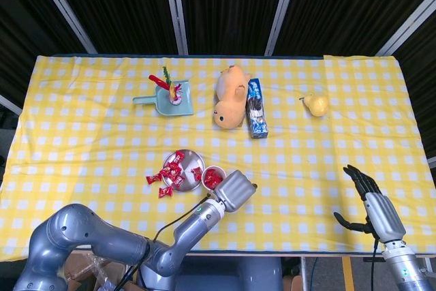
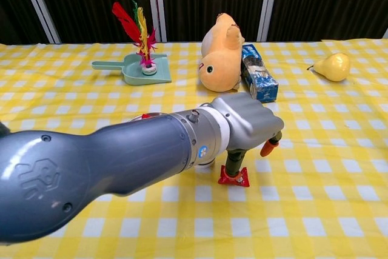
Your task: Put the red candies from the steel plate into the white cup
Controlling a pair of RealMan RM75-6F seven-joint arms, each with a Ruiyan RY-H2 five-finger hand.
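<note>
Red candy [image 2: 234,177]: on cloth just right of white cup [image 1: 214,177], touched by one left hand [image 2: 245,122] fingertip, not yet pinched.
Grip: close it before lifting.
Steel plate [image 1: 193,160]: more candies there, some spilled beside.
Right hand [image 1: 368,199]: fingers spread, holds nothing.

Left robot hand [image 1: 236,191] sits beside the white cup [image 1: 214,176], near the steel plate [image 1: 193,159].

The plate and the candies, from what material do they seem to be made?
The plate looks like bare metal, probably steel: its rim is grey and shiny. The candies seem wrapped in glossy red plastic or foil, with crimped, twisted ends; what is inside cannot be seen.
</note>
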